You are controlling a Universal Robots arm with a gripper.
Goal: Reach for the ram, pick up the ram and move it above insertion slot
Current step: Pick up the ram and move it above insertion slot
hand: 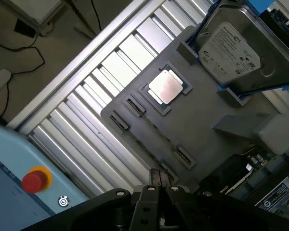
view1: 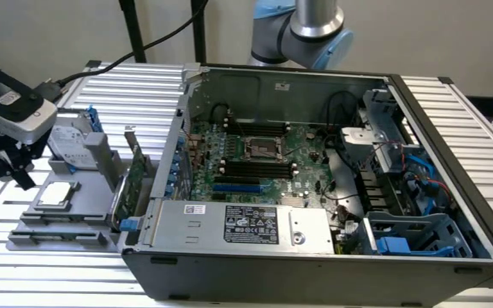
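In the exterior view, the open computer case (view1: 315, 282) sits on the slatted aluminium table (view1: 135, 86). Its motherboard (view1: 302, 144) is exposed, and the power supply (view1: 229, 224) lies at 6 o'clock of the board. At 9 o'clock of the case, a grey fixture tray (view1: 84, 215) carries a processor chip (view1: 56, 194), a hard drive (view1: 69, 142) at 12 o'clock of the chip, and an upright expansion card (view1: 131, 183) beside the case wall.

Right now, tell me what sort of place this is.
Probably a robotics lab workbench for computer assembly: an open black computer case with a green motherboard sits on a ribbed aluminium table, beside a grey fixture tray holding a square silver processor chip.
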